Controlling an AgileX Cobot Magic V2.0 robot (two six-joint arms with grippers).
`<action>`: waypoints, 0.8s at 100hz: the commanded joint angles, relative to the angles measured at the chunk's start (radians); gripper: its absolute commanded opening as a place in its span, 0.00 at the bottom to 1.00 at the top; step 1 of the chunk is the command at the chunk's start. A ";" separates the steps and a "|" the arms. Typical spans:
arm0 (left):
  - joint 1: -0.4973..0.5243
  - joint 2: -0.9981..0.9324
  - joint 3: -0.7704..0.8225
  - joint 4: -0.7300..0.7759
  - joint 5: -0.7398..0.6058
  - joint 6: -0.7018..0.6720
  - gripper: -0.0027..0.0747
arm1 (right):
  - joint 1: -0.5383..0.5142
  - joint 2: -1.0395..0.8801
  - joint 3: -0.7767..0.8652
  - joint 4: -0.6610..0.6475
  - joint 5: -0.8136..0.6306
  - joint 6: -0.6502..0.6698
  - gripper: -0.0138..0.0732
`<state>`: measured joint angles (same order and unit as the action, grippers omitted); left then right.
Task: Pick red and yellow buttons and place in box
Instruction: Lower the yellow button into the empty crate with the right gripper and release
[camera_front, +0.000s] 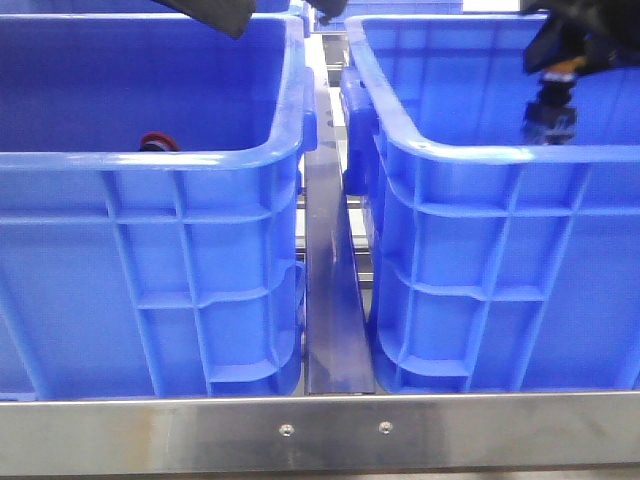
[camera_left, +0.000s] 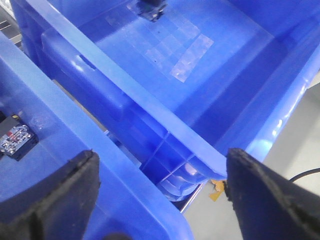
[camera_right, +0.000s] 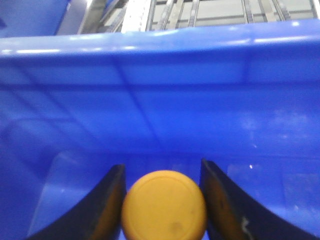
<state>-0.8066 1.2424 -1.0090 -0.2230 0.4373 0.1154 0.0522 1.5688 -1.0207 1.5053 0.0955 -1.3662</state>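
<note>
Two blue crates sit on a steel-rail bench (camera_front: 330, 428). Right gripper (camera_right: 164, 200) pinches the yellow button (camera_right: 164, 205), cap facing its camera; left gripper (camera_left: 160, 200) spread wide.

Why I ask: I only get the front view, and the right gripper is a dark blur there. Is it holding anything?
Observer: Yes. The right gripper is closed on the yellow button, with the round cap pinched between both fingers.
Operator: And the left gripper? It's cropped at my top edge.
Observer: The left gripper is open, its fingers spread wide with nothing between them.
</note>
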 joint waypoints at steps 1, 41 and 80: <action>-0.009 -0.029 -0.027 -0.015 -0.067 0.002 0.67 | -0.004 0.013 -0.076 0.014 -0.011 -0.019 0.46; -0.009 -0.029 -0.027 -0.015 -0.068 0.002 0.67 | -0.004 0.181 -0.205 0.015 -0.021 -0.019 0.46; -0.009 -0.029 -0.027 -0.015 -0.085 0.002 0.67 | -0.004 0.191 -0.205 0.015 -0.022 -0.019 0.47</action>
<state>-0.8066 1.2424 -1.0090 -0.2230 0.4288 0.1154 0.0522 1.8054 -1.1913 1.5090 0.0780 -1.3701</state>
